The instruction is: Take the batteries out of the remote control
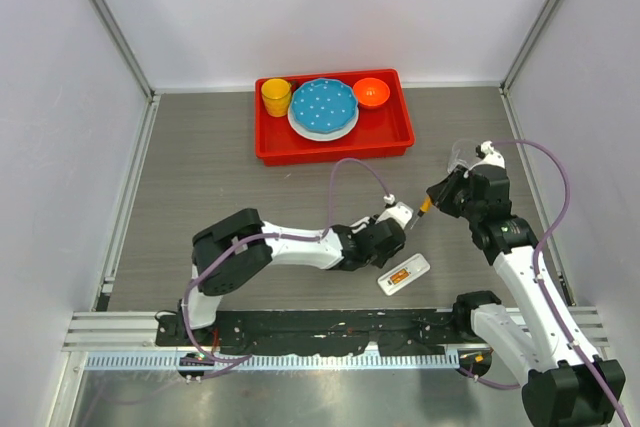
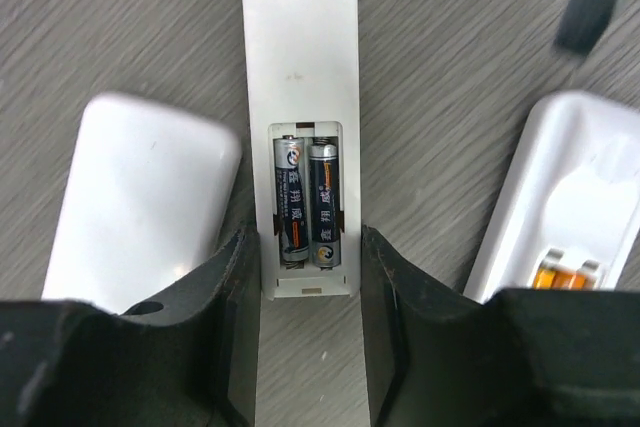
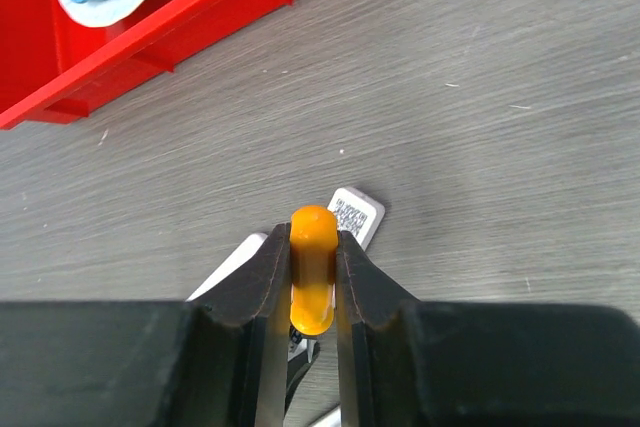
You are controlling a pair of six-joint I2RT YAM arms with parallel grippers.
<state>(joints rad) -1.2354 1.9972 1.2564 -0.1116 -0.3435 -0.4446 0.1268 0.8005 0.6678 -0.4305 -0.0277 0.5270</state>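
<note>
Left jaws pinch the white remote [image 2: 300,47], two dark silver-capped batteries [image 2: 290,207] inside; right jaws grip orange screwdriver [image 3: 313,267].

Ahead of the left tool [image 2: 310,287], the remote control [image 2: 300,47] runs off the top edge; the tool's fingers [image 2: 235,307] press its sides. Up and right, a dark blurred shape [image 2: 598,7] is cut by the edge. Between the right tool's [image 3: 315,282] fingers the orange handle's [image 3: 313,237] lower end is in view; a white piece [image 3: 357,212] just beyond is mostly covered.
</note>
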